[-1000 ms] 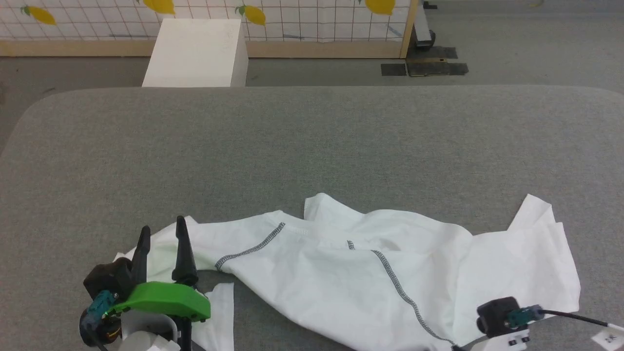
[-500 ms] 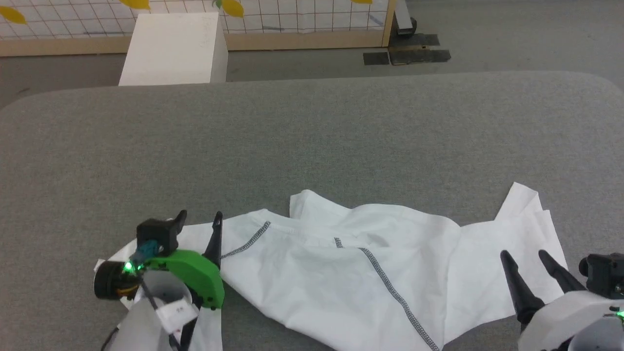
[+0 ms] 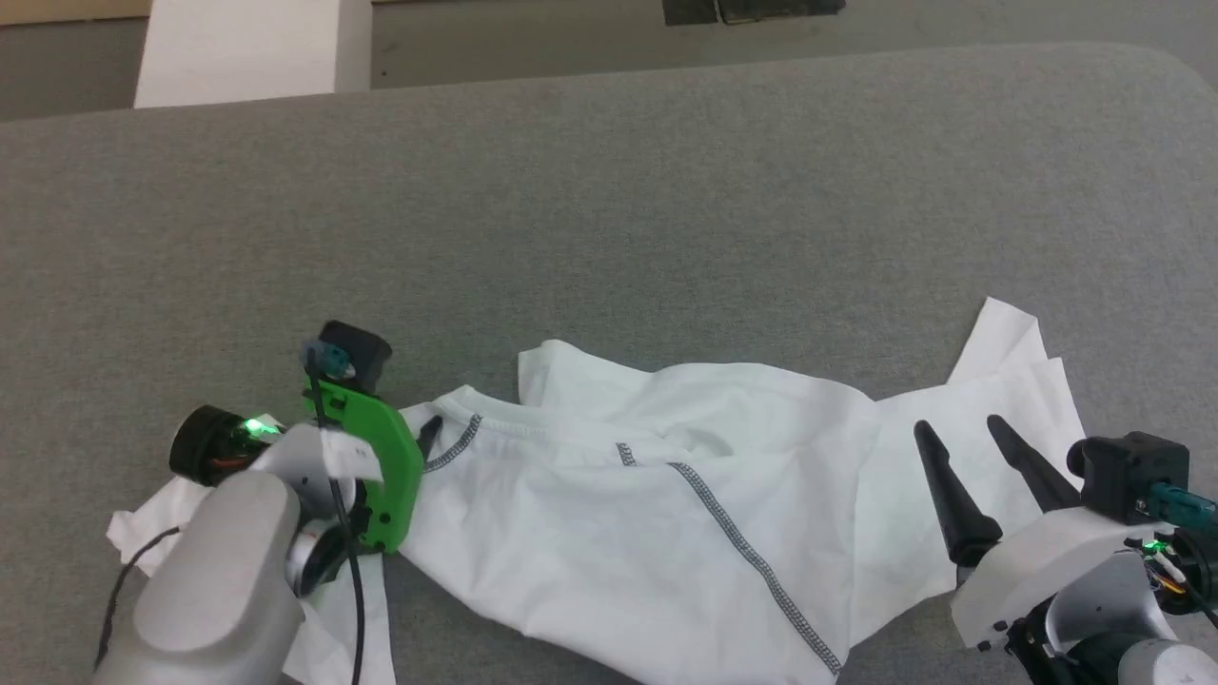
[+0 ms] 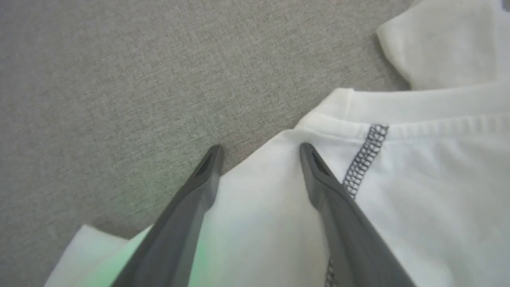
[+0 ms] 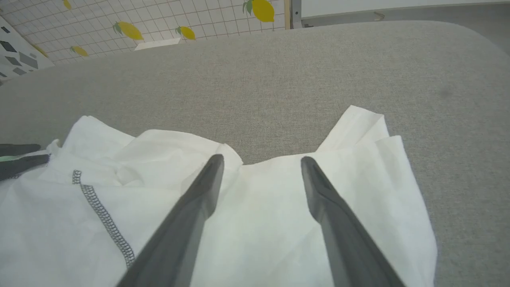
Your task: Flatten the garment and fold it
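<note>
- Head view: the grey padded surface (image 3: 609, 190) takes up nearly the whole picture, with a white box (image 3: 238, 48) standing beyond its far edge, well apart from the action.
- The garment (image 3: 590, 514) lies crumpled along the near side of that surface, stretched left to right. It's nowhere near flat: a loose ridge of cloth (image 3: 685, 381) is bunched just behind the neck, and the right end is doubled over on itself.
- The right gripper (image 3: 957, 425) hovers over that right end, fingers spread wide with nothing between them. In the right wrist view the tips point at the cloth's far edge.
- The left gripper (image 4: 259, 150) is spread and empty too, up at the shoulder. The left wrist view puts one tip over bare surface and the other over cloth beside the collar (image 4: 418, 119). Whether either tip touches, I can't tell.
- The zigzag stitching (image 4: 364, 159) runs just beside that inner finger, a handy landmark.
- My read is that this is the flattening stage, with folding not yet begun. To do it well, each gripper should take a true outer edge, then both should draw apart evenly and low over the surface so the ridge slides out. Pinch a doubled layer and the wrinkle gets locked in. Lift too high and this thin fabric will likely drape back into folds.
</note>
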